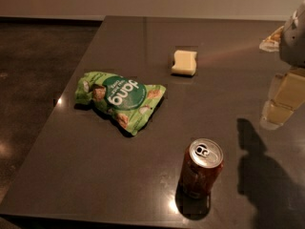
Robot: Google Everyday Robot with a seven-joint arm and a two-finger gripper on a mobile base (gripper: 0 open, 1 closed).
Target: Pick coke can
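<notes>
The coke can stands upright near the table's front edge, right of centre. Its side is dark reddish-brown and its silver top with pull tab faces up. My gripper hangs at the right edge of the view, above the table, up and to the right of the can and well apart from it. It holds nothing that I can see. Its shadow falls on the table just right of the can.
A green snack bag lies flat left of centre. A pale yellow sponge sits further back. The dark table ends at the front and left, with floor beyond. The pale thing at the far right edge is my gripper.
</notes>
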